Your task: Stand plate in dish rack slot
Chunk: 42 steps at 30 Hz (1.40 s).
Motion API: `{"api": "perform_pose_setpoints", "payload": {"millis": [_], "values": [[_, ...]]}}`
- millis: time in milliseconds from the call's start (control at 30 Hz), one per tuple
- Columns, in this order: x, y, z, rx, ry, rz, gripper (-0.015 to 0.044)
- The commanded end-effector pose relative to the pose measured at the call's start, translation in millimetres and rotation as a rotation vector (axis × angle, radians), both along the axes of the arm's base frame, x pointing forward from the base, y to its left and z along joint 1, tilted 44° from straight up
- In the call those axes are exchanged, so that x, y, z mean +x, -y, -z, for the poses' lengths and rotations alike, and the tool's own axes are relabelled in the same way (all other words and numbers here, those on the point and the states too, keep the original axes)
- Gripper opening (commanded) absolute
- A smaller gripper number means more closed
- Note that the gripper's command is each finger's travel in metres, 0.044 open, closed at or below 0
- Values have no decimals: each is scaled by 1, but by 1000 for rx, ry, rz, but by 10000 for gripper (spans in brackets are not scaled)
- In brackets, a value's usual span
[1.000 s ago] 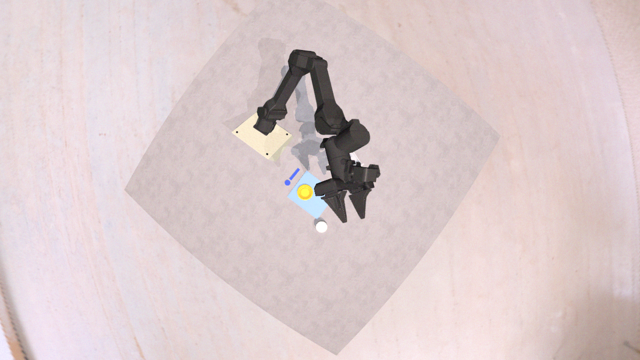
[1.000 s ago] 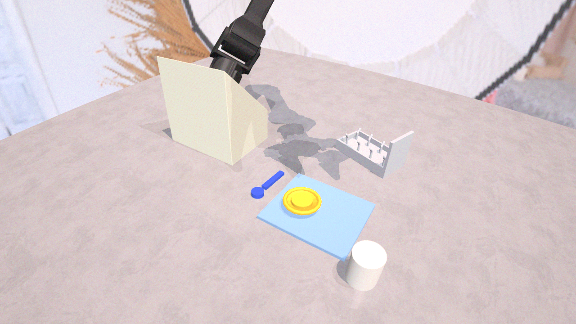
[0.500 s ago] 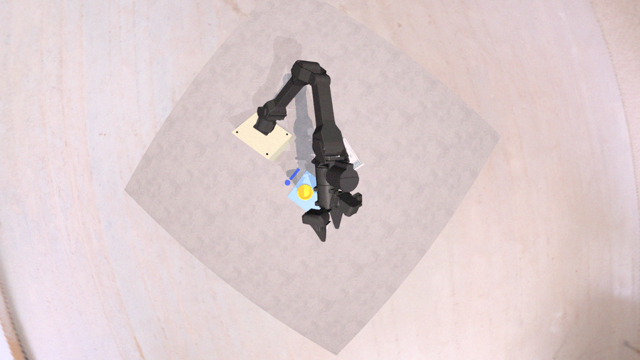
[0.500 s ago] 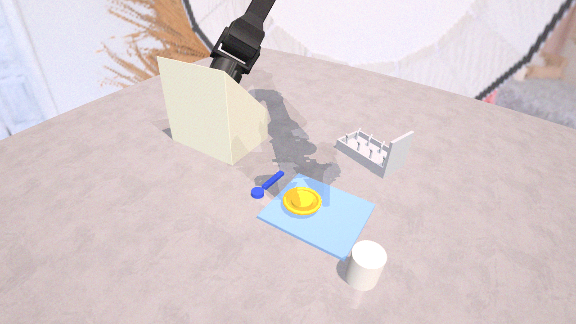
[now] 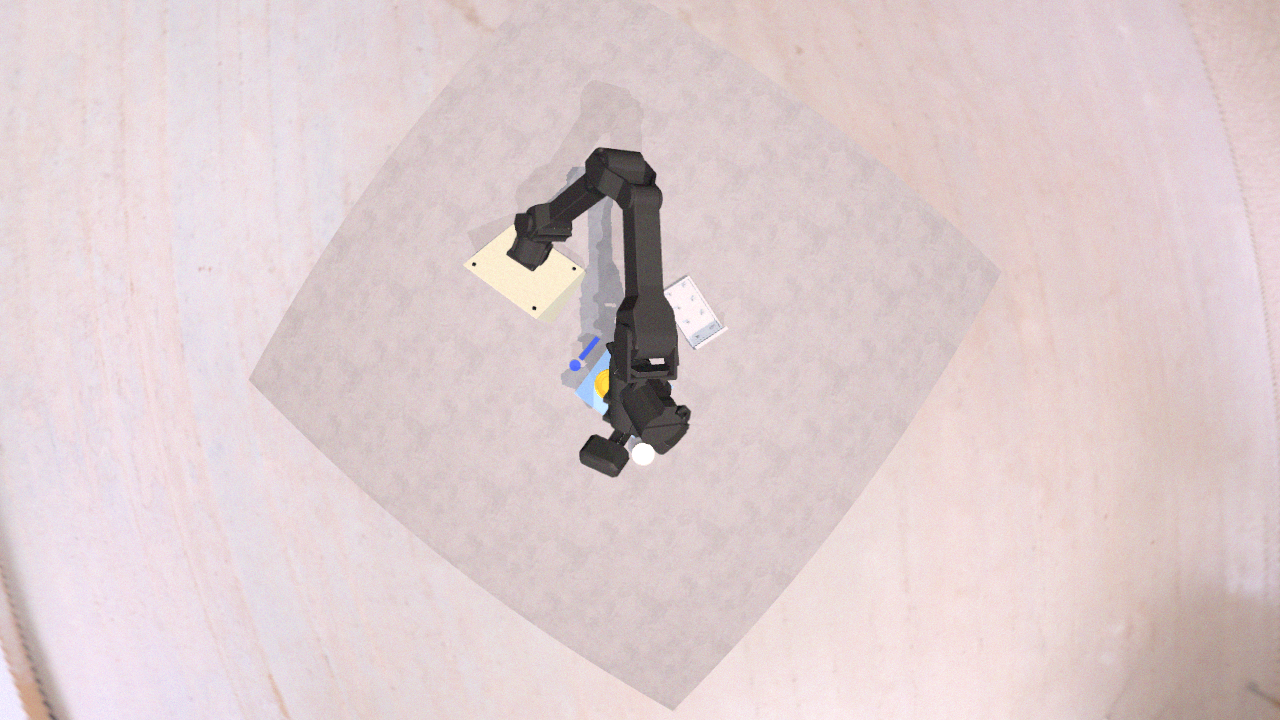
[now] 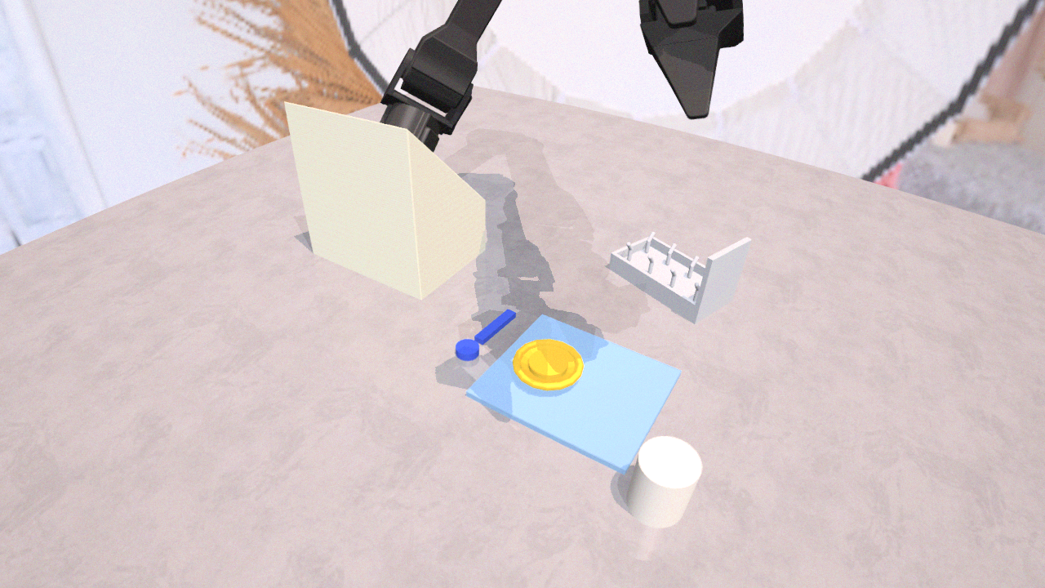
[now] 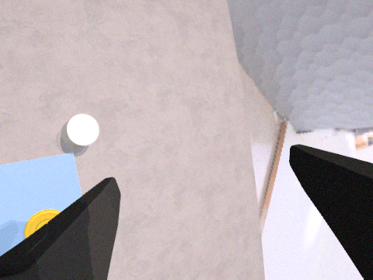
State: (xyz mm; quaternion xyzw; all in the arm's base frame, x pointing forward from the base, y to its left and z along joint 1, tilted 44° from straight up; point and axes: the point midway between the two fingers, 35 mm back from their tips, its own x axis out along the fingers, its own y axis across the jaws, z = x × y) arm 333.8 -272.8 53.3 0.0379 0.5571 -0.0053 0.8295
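The yellow round plate [image 5: 604, 384] [image 6: 548, 363] [image 7: 36, 222] lies flat on a light blue mat [image 5: 588, 392] [image 6: 613, 394] [image 7: 39, 179]. The arm hides part of it in the top view, and a finger does in the wrist view. The white dish rack [image 5: 709, 338] [image 6: 723, 281] stands behind and to the right of the mat in the exterior view, with two rows of short pegs, a tall end wall and nothing in its slots. My gripper [image 7: 204, 170] is open and empty, high above the table. One finger shows at the top of the exterior view.
A white cylinder [image 5: 642, 454] [image 6: 663, 483] [image 7: 82, 130] stands by the mat's near corner. A blue disc [image 5: 574, 365] [image 6: 466, 349] and blue bar [image 5: 588, 348] [image 6: 495, 327] lie beside the mat. A tall cream block [image 5: 528, 291] [image 6: 357, 197] stands by the arm's base.
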Motion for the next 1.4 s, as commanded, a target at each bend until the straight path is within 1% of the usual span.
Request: {"api": "perform_pose_setpoints", "payload": {"millis": [0,333,667,867,933,1133,1200,1367], "values": [[-11,-17,19,117,-67,-49,400],[-41,-58,47,411,-205,-133,400],[-65,-94,53,698,-298,-178,400],[-65,-96,55,703,-299,-178,400],[-62,-109,69,702,-299,-178,400],[-67,-172,126,706,-297,-179,400],[-67,-179,131,707,-297,-180,400],[-67,-180,132,707,-297,-180,400]]}}
